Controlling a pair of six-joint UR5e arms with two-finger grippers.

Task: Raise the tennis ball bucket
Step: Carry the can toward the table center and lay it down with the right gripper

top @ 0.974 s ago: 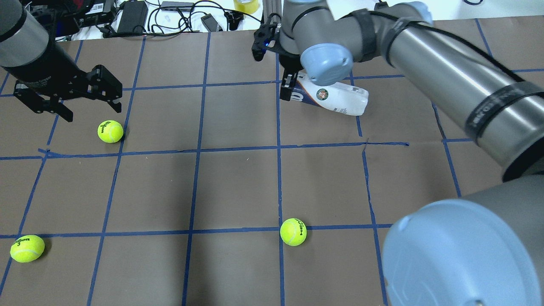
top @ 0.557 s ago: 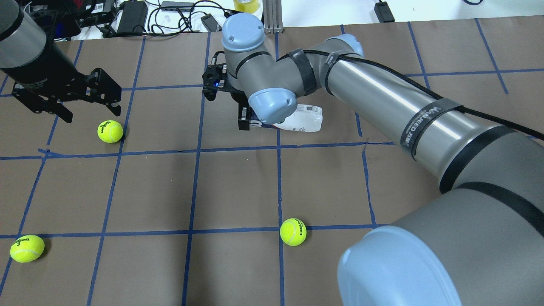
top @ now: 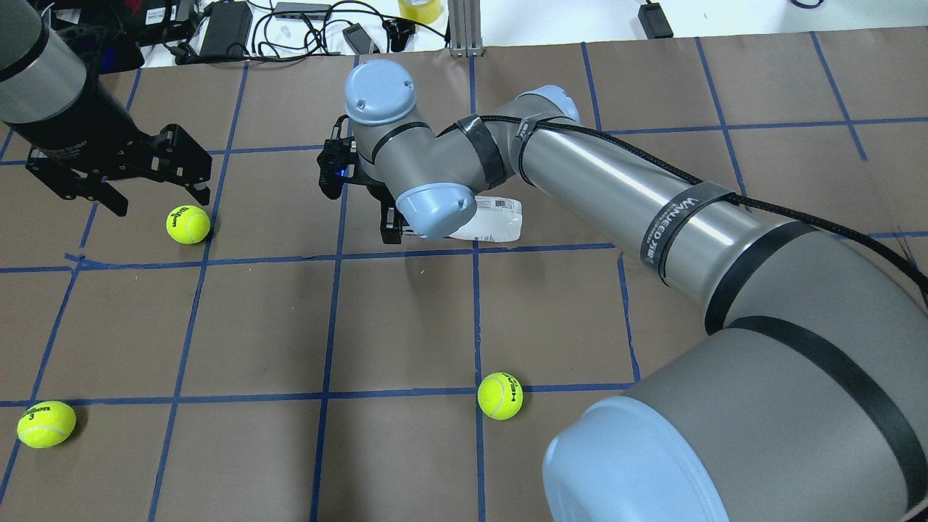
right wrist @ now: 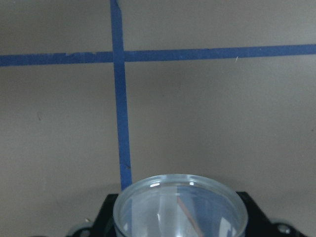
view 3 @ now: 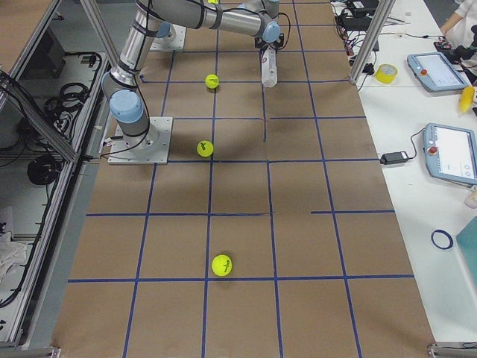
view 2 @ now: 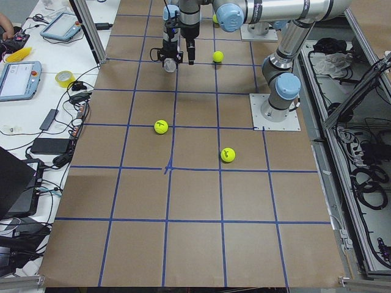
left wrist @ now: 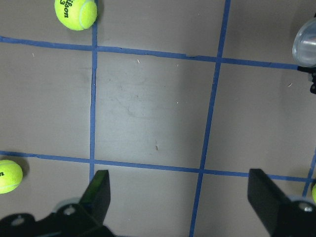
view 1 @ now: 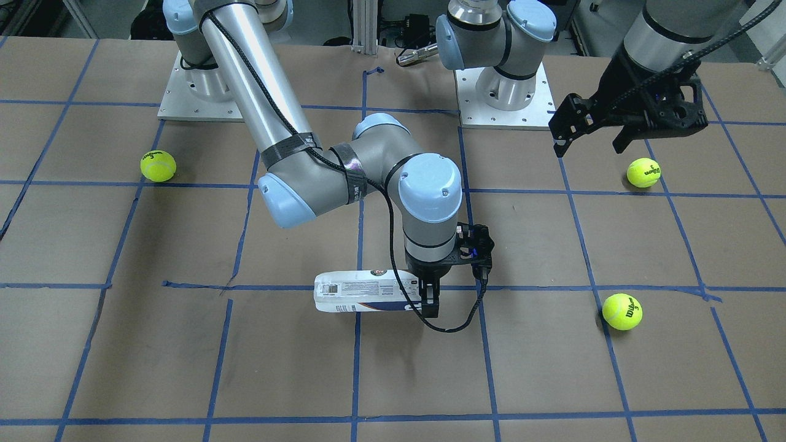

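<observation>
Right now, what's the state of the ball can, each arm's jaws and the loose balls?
Tennis ball bucket: lying level, gripped near one end, mouth uncovered.
Right gripper: jaws shut on the tennis ball bucket.
Left gripper: jaws open, holding nothing, above the table.
Tennis balls: four, loose on the table, none held.

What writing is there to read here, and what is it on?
"Wilson 3": near-left yellow-green tennis ball.
"Wilson": far-left yellow-green tennis ball.
White label of the clear plastic tennis ball bucket: print too small to read.
Black strap on the right arm: lettering blurred.
</observation>
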